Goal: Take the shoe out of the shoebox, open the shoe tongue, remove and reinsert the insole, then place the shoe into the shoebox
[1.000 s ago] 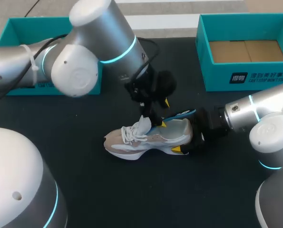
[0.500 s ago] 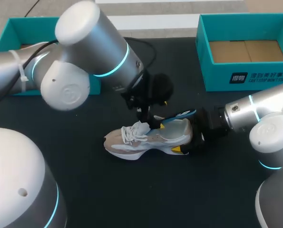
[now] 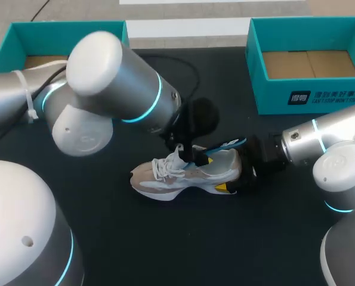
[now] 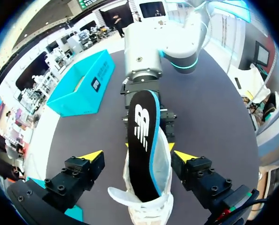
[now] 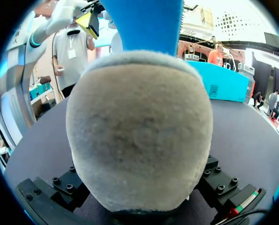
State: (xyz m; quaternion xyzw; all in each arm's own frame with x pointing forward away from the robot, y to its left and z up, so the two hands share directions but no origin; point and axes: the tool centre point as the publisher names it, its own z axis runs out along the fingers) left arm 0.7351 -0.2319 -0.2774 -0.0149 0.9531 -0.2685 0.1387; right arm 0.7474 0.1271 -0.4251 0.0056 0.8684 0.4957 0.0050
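A: How should the half-seated insole go in?
B: I'd slide it flat, toe-first, while the right end effector clamps the heel of the shoe, mid-frame on the surface.
A: And the left end effector?
B: Spread wide astride the shoe (touching nothing, holding nothing).

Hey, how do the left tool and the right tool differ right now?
The left tool is open, fingers apart either side of the shoe; the right tool is shut on its heel. The left tool is above the shoe, the right tool beside it, low over the table. Both are at the shoe.
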